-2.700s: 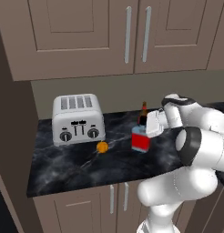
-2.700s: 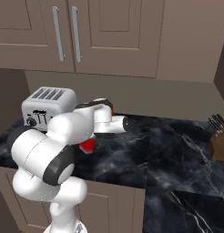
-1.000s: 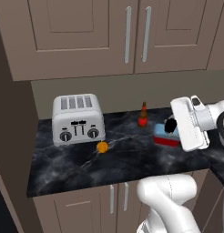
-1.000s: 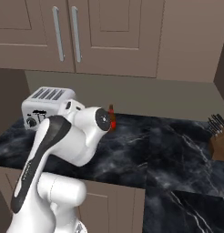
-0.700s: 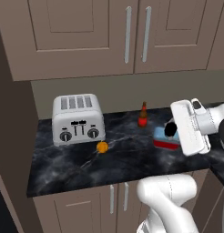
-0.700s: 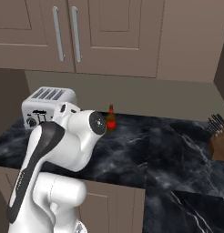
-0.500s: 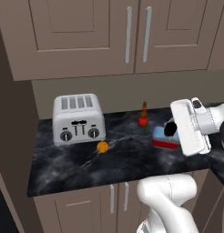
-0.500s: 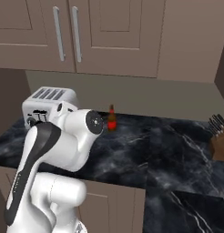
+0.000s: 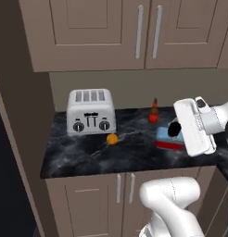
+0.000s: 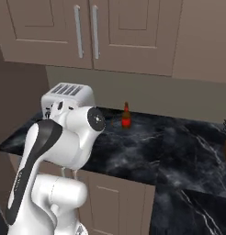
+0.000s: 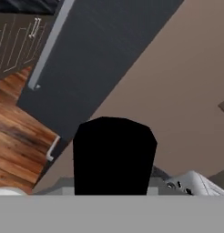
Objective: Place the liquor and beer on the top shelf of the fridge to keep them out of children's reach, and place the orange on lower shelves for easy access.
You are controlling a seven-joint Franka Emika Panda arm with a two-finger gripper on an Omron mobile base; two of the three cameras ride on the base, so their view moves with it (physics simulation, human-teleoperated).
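the end effector (image 9: 177,134) is at the right side of the left base view, above the dark marble surface (image 9: 83,155). it is closed on the liquor (image 9: 169,138). the liquor is tipped onto its side, up in the air, with its red body and pale blue ends showing just left of the white hand. its black cap (image 11: 114,154) looks big and dark in the hand view, right in front of the camera.

the beer (image 9: 154,111) stands upright at the back of the surface, close to the wall. in the right base view the beer (image 10: 126,116) is just past the big white arm. it is not touching the liquor.

the orange (image 9: 112,138) sits on the surface in front of the toaster (image 9: 90,111), near its right corner. it is well apart from the beer and the liquor.

the toaster is silver with four slots and two knobs. brown cabinets (image 9: 134,32) hang above the surface.

in the hand view, the dark fridge (image 11: 100,59) door runs across the picture at a slant, with a grey bar handle (image 11: 48,48) on it. a wooden floor (image 11: 16,141) shows at the left.
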